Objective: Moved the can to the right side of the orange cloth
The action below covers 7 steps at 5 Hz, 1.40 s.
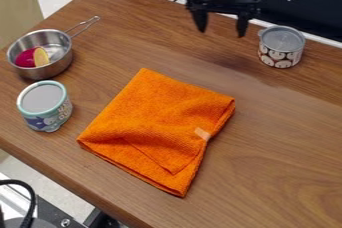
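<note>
The black gripper (222, 24) hangs over the far part of the table, its two fingers wide apart with nothing between them; the brown table (287, 137) looks hard and smooth, so a can bumped by one finger could slide or fall over; the orange cloth (157, 122) lies in the middle with folded edges, and a can carried too low could catch a fold and drag the cloth along, or get put down on top of it; the metal pan (41, 73) sits just behind the can with the teal rim (45, 107), so a finger going in there could hit the pan and push it away; that can stands left of the cloth and is likely the one to move, though the words do not say which; the can with little faces (280, 47) stands far off to the right, so grabbing it by mistake is a risk, and so is bumping it; both cans are wide, so a crooked grip could slip; a knocked pan could also spill the pink toy (25, 58) and the yellow toy (41, 57).
</note>
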### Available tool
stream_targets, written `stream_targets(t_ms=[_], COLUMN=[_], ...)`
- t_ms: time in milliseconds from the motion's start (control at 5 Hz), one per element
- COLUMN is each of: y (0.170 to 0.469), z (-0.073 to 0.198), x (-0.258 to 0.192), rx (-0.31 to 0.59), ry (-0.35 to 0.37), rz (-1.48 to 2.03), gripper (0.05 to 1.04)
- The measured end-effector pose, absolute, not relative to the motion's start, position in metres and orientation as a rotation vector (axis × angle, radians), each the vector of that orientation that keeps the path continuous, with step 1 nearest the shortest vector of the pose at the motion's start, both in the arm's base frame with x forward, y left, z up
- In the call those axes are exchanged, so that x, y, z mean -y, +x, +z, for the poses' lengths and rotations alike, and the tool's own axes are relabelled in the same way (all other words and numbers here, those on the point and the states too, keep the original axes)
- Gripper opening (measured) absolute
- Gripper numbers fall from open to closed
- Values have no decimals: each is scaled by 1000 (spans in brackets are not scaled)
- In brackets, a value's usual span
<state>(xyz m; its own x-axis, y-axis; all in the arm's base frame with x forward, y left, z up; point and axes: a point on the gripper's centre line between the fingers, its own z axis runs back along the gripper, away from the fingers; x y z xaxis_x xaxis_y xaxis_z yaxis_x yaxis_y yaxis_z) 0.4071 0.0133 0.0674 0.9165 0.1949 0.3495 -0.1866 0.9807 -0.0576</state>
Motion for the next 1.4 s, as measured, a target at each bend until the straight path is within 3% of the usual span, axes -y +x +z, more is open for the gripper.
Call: stream_targets(t_ms=[200,400,600,1400], y=[428,440,456,479], z=[81,83,85,79], x=[5,21,35,76], rx=[422,488,515,609], ry=[-114,-121,-72,-48], rz=[18,-91,-122,-154], gripper=[997,997,997,997])
